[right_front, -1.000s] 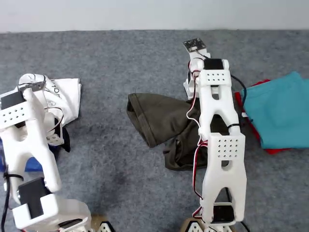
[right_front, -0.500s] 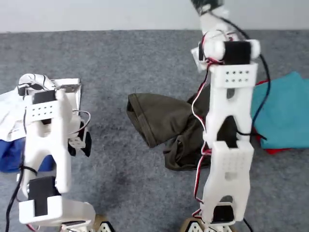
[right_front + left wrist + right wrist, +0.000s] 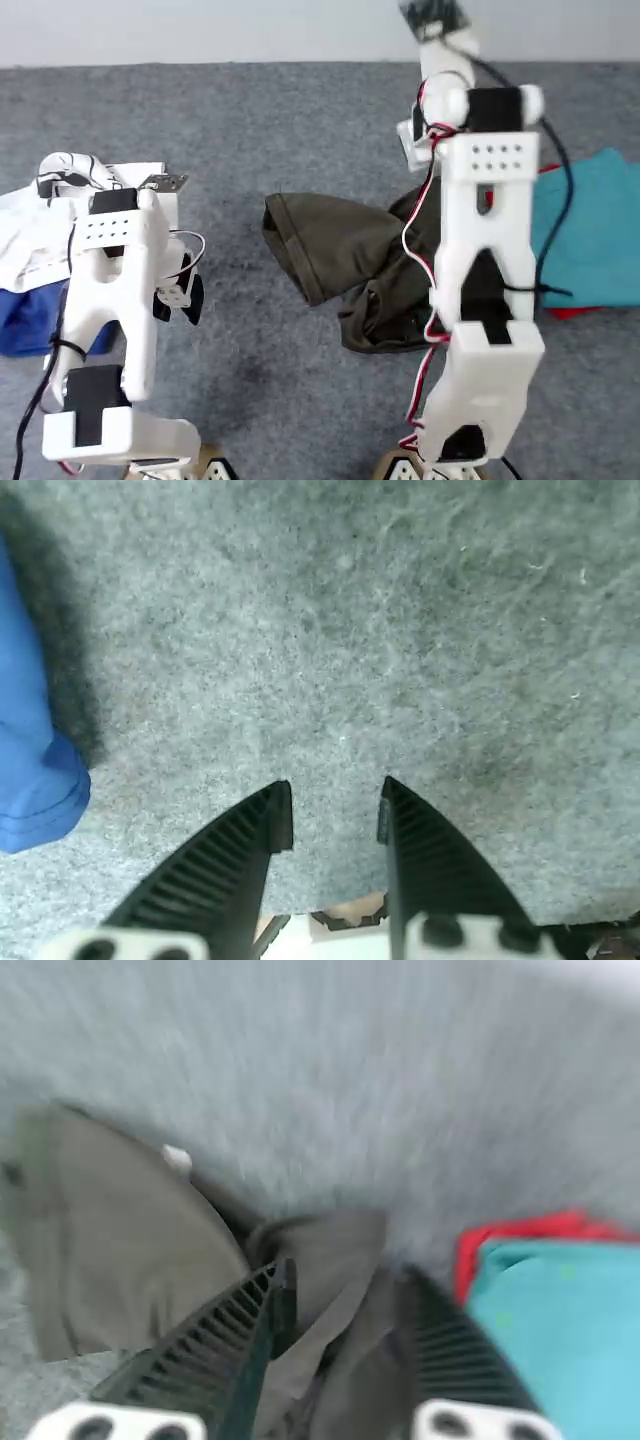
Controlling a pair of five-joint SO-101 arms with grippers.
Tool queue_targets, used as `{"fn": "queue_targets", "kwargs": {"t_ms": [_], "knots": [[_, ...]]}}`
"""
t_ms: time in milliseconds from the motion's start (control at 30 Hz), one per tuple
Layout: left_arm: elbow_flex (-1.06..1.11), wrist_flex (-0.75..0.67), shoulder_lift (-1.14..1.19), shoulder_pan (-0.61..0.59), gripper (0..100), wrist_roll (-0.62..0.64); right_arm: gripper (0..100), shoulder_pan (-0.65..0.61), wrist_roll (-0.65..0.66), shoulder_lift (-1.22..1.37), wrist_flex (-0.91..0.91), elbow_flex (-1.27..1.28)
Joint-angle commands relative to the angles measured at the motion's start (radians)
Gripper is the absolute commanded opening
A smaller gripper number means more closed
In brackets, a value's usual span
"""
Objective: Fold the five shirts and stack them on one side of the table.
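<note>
Nearby, blue shirt (image 3: 25, 730) borders bare mat (image 3: 400, 630) — left hand (image 3: 335, 790) spread above.

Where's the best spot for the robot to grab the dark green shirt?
Probably its flat left edge, reached from above on the left arm's side. The shirt lies smooth and free there, but its right part is bunched up beneath the right arm. The open left end effector hangs over bare mat close by.

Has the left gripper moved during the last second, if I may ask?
Yes: the left gripper moved away from the crumpled white shirt, toward the dark olive shirt.
</note>
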Motion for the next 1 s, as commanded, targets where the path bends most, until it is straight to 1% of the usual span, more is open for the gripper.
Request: {"fn": "queue_targets", "kwargs": {"t_ms": [0, 233, 367, 433, 600, 800, 967], "knots": [[-0.004, -0.006, -0.003, 0.006, 15, -0.008, 25.0, 0.051, -0.032, 0.071, -0.120, 0.057], [-0.004, -0.008, -0.003, 0.006, 15, -0.008, 24.9, 0.058, -0.032, 0.278, -0.213, 0.055], [-0.004, -0.006, -0.003, 0.006, 15, -0.008, 24.4, 0.061, -0.026, 0.326, -0.209, 0.055], [-0.004, -0.006, -0.003, 0.006, 15, -0.008, 20.3, 0.059, -0.026, 0.332, -0.194, 0.055], [-0.004, -0.006, -0.003, 0.006, 15, -0.008, 1.3, 0.065, -0.025, 0.334, -0.150, 0.055], [-0.004, -0.006, -0.003, 0.006, 15, -0.008, 1.1, 0.056, -0.025, 0.282, -0.119, 0.054], [-0.004, -0.006, -0.003, 0.006, 15, -0.008, 1.0, 0.016, -0.025, 0.068, -0.041, 0.054]]}}
